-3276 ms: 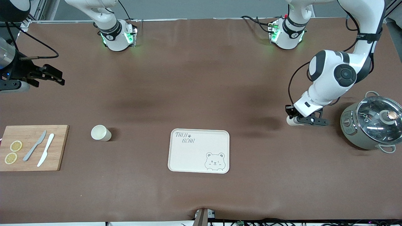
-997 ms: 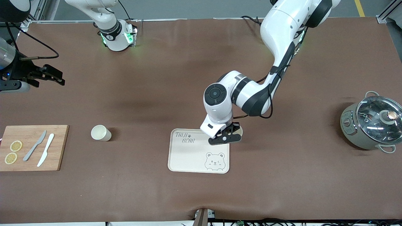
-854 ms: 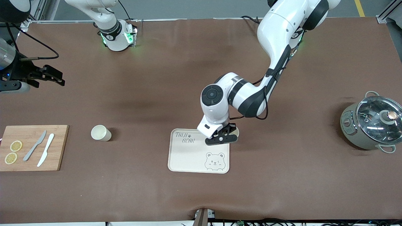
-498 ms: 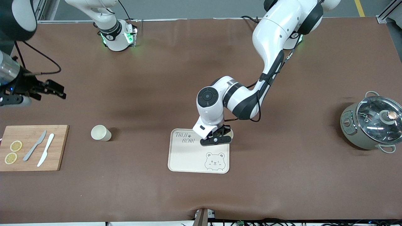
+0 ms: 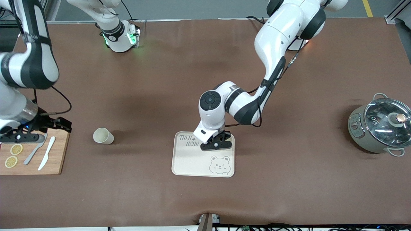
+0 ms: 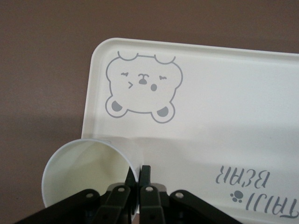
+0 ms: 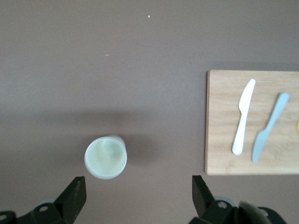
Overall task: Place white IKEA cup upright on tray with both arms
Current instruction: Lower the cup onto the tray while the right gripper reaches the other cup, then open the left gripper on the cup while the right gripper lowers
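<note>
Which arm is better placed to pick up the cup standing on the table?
The right: its open claw hangs near that cup, while the left claw is shut on another cup over the tray.

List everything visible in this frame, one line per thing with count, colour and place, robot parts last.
tray: 1, cream with grey bear drawing, middle of the table.
cups: 2, white; one upright on the table between tray and cutting board, one held in the left claw over the tray's edge.
cutting board: 1, wooden, at the right arm's end of the table.
knives: 2 on the board, one grey, one white.
lemon slices: 2, yellow, on the board beside the knives.
pot: 1, grey-green with glass lid, at the left arm's end of the table.
left claw: 1, black, shut on a cup's wall, over the tray.
right claw: 1, black, open, over the cutting board's edge, the table cup showing between its fingers in the right wrist view.
</note>
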You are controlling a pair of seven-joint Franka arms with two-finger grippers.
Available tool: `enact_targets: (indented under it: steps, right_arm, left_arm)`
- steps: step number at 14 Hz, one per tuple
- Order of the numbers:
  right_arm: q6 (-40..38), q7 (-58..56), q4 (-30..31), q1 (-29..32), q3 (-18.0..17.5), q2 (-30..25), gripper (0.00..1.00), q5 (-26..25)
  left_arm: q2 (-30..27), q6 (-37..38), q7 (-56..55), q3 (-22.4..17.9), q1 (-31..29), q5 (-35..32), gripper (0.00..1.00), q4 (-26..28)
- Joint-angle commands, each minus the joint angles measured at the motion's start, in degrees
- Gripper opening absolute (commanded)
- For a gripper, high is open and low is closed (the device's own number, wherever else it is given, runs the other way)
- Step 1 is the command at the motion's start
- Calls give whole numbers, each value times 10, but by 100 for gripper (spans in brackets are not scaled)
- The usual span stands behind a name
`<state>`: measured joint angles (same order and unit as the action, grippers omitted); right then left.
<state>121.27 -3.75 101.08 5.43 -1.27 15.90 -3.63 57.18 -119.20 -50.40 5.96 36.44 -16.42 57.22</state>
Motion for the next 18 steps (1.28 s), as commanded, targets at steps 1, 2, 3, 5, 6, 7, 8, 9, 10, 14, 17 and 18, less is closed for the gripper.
enact_targets:
  steps: [1, 2, 3, 5, 6, 7, 8, 9, 10, 14, 17, 18]
  right_arm:
    - [30, -10, -12, 9, -8, 44, 100, -9]
    - [39, -16, -11, 10, -8, 53, 100, -9]
    - [42, -16, -11, 10, -8, 57, 100, -9]
    - [43, -16, -10, 7, -8, 59, 100, -9]
    - [39, -16, -10, 7, -8, 58, 100, -9]
    - [37, -17, -8, 7, -8, 57, 100, -9]
    - [44, -18, 4, 9, -8, 57, 100, -9]
    - [56, -21, 13, 10, -8, 58, 100, -9]
    - [65, -21, 20, 10, -8, 57, 100, -9]
    - [84, -22, 35, 9, -8, 62, 100, -9]
    - [105, -22, 47, 9, -8, 66, 100, -9]
    - [106, -22, 47, 10, -8, 69, 100, -9]
  left_arm:
    - [29, -14, -10, -10, 9, 6, 0, -35]
    - [31, -17, -14, -14, 10, 6, 0, -35]
    - [31, -21, -16, -16, 13, 6, 0, -34]
    - [40, -27, -18, -28, 21, 6, 0, -34]
    - [41, -33, -18, -31, 22, 6, 0, -34]
    - [43, -36, -18, -31, 22, 6, 0, -34]
    - [43, -36, -18, -31, 22, 6, 0, -34]
    - [44, -37, -18, -31, 22, 6, 0, -34]
    - [44, -38, -18, -31, 22, 6, 0, -34]
    - [43, -42, -17, -32, 22, 6, 0, -33]
    - [43, -42, -14, -44, 26, 5, 0, -33]
    - [43, -42, -11, -45, 28, 5, 0, -32]
